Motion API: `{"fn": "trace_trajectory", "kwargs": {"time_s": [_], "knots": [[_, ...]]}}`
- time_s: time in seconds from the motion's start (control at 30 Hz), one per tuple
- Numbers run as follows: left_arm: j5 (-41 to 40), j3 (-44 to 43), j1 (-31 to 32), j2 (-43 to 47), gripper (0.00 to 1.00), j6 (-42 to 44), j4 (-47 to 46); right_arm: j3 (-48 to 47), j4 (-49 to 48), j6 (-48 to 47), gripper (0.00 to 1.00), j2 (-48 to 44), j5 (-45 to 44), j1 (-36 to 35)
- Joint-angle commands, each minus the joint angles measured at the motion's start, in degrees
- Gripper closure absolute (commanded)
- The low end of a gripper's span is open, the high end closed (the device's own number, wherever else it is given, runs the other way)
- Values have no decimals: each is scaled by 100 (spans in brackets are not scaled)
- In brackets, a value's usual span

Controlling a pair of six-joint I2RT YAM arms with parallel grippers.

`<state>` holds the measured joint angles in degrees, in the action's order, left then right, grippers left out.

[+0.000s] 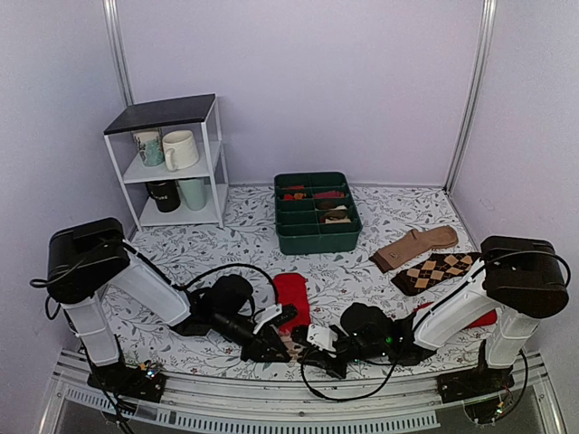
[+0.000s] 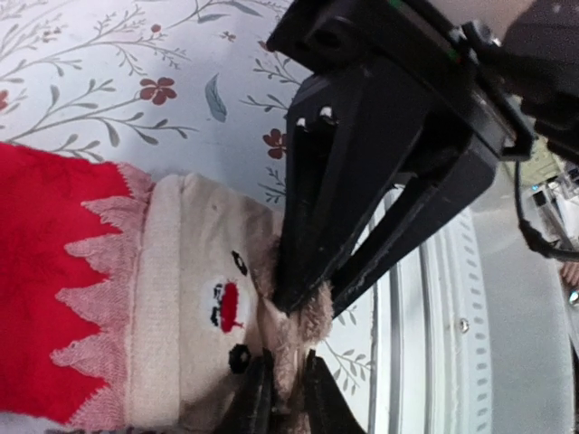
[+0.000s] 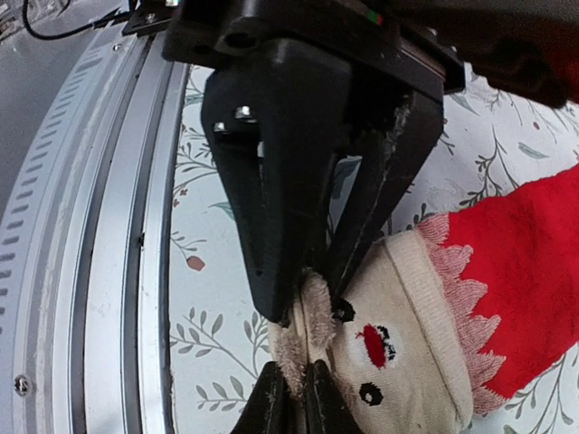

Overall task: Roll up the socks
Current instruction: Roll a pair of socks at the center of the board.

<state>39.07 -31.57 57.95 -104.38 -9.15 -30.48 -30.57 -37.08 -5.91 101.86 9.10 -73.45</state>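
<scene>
1. Near edge: metal rail (image 1: 271, 411) runs left to right along the front of the floral table (image 1: 199, 249). Both arm bases stand on it.
2. Just past the rail, centre: left gripper (image 2: 283, 398) and right gripper (image 3: 291, 402) meet tip to tip, low over the table.
3. One sock lies flat at the centre. The pale beige end points near, the red length runs away toward the far side.
4. Beige end carries a small face: red nose and dark eyes. Its near edge is fuzzy and bunched up.
5. Left gripper: jaws slightly apart and opening at that fuzzy edge, with fabric between the fingers.
6. Right gripper: jaws pinched on the same fuzzy edge, directly opposite the left one and almost touching it.
7. Right, mid-table: brown argyle sock (image 1: 434, 271) lies flat beside the right arm. A tan sock (image 1: 416, 249) lies just beyond it.
8. Far centre: green divided tray (image 1: 317, 237) with small items in its compartments; they are too small to name.
9. Far left: white shelf rack (image 1: 215, 163) with a dark top, holding four mugs, two on each lower shelf.
</scene>
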Motion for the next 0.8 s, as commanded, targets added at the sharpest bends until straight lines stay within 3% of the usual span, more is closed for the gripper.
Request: {"fn": "trace_trajectory", "kwargs": {"time_s": [0.0, 0.1, 0.2, 0.37, 0.57, 0.77], "knots": [[-878, 87, 4, 386, 78, 259, 797, -11, 1071, 566, 96, 68, 261, 8], [-1237, 134, 20, 957, 68, 586, 803, -62, 1249, 1098, 97, 253, 768, 213], [-1644, 310, 92, 1557, 64, 883, 682, -171, 1469, 1442, 97, 335, 1340, 504], [-2301, 747, 400, 2006, 63, 1107, 356, -437, 1947, 1998, 97, 415, 2487, 1107], [-2627, 1266, 1015, 2485, 63, 1368, -220, -1231, 3341, 2586, 97, 997, 3708, 1733], [-2955, 1241, 1347, 2468, 62, 1822, -246, -1710, 3929, 3114, 97, 1359, 4075, 1991]]}}
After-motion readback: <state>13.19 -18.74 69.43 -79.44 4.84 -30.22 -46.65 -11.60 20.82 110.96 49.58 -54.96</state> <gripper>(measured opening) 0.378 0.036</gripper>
